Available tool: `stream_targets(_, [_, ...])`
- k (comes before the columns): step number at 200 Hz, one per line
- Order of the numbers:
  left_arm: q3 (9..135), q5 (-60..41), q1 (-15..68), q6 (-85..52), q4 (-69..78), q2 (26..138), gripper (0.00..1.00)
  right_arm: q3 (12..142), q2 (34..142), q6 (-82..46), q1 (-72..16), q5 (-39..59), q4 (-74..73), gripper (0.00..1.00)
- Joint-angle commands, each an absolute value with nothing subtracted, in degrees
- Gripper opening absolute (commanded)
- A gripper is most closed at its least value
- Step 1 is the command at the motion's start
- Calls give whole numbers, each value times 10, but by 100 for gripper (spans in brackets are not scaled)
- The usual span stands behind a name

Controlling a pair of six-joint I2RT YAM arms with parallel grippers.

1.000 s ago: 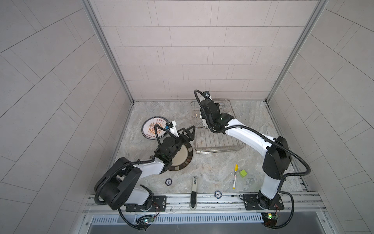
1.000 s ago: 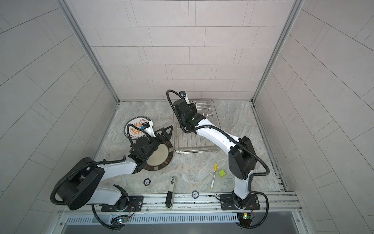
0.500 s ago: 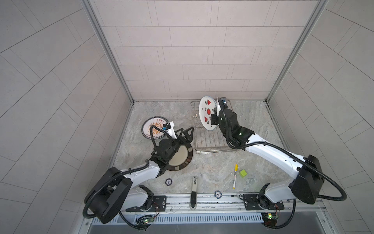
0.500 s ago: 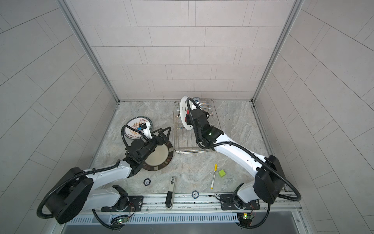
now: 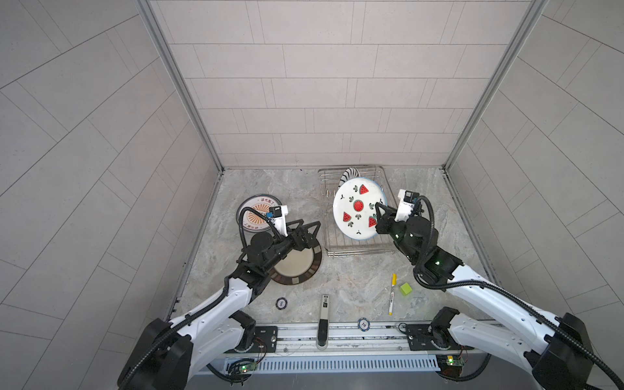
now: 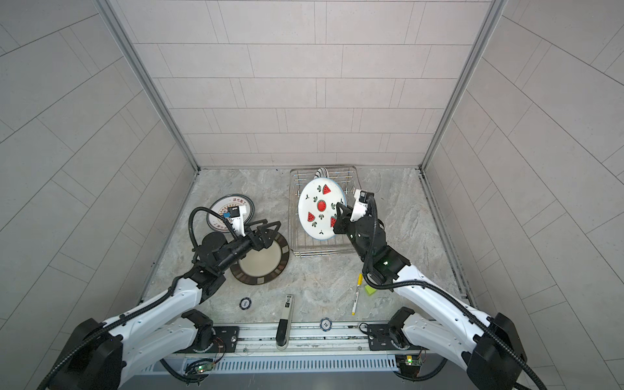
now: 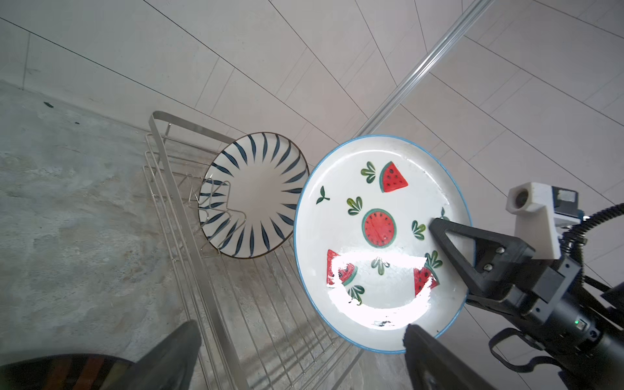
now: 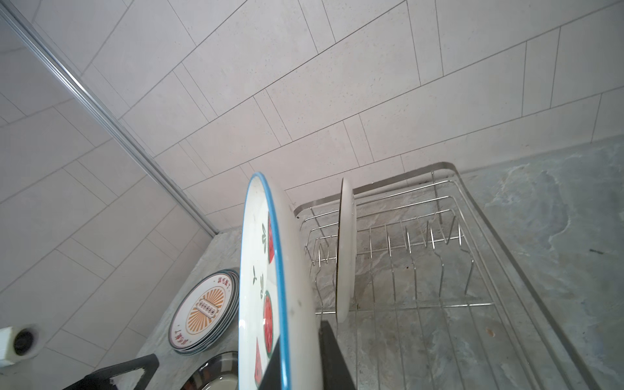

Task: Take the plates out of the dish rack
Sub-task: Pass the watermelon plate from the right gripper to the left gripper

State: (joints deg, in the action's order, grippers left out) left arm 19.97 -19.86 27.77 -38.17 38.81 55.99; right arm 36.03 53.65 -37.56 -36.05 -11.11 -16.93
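Marble counter [image 5: 354, 287]: right pincer [image 5: 379, 212] pinches watermelon plate [image 5: 354, 219] rim (above rack [image 5: 341, 249]); left pincer [image 5: 308, 227] spread.

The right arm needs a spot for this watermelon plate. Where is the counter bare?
Bare: the back-left corner between the wall, the sunburst stack and the dish rack; the strip before the rack, between the brown-rimmed plate and the yellow marker. Crowded: around the left end effector over that plate.

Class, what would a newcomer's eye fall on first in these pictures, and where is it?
The watermelon plate, held upright in the shut right gripper above the dish rack. Behind it one striped plate stands at the rack's far end. The open left gripper hovers over a brown-rimmed plate left of the rack.
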Motion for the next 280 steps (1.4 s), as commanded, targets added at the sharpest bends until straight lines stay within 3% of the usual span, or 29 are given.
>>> stream_targets(1, [185, -230, 276, -372, 394, 543, 100, 321, 479, -464, -361, -98, -303, 8])
stream_targets(48, [177, -227, 278, -387, 438, 567, 100, 265, 469, -518, -363, -35, -382, 8])
stream_targets(118, [177, -209, 285, -412, 534, 651, 99, 266, 574, -563, -375, 21, -498, 7])
stream_targets(132, [176, -213, 284, -433, 558, 667, 94, 272, 588, -565, -377, 28, -504, 7])
stream_targets(148, [176, -221, 285, -451, 589, 686, 82, 274, 600, -565, -377, 32, -511, 7])
stream_targets(167, [183, -237, 284, -465, 608, 710, 78, 274, 609, -567, -377, 28, -516, 6])
stream_targets(197, [192, -261, 284, -483, 639, 741, 59, 277, 620, -564, -376, 26, -514, 5])
stream_targets(280, [198, -232, 284, -490, 589, 728, 38, 292, 653, -568, -370, 33, -505, 5])
